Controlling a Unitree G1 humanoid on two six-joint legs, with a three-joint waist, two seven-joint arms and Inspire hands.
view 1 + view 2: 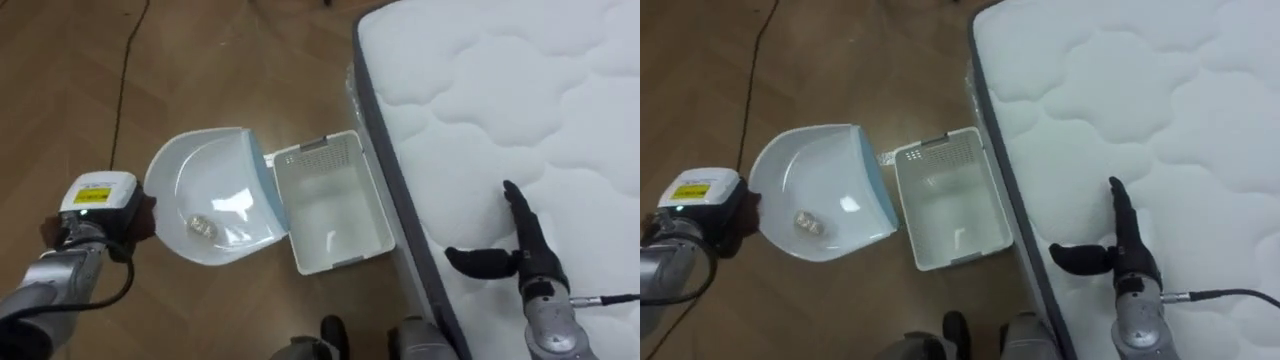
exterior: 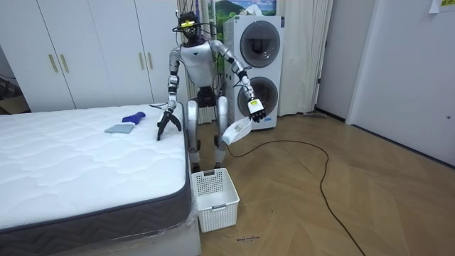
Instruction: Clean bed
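Left robot hand [image 1: 100,205] is clamped on a dustpan [image 1: 215,170], which is held above the floor just beside the basket [image 1: 315,160], off the bed [image 1: 500,90] edge. A small pale scrap [image 1: 200,227], possibly crumpled paper, is seen in the pan. Right robot hand [image 1: 525,245] is held over the bed near its edge, fingers straight and thumb spread. A blue cloth [image 2: 133,116] and a grey pad [image 2: 119,129] lie on the bed near that hand.

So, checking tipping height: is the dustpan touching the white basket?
Apart. The room view shows the dustpan, held by the left hand, well above the basket with a clear gap.
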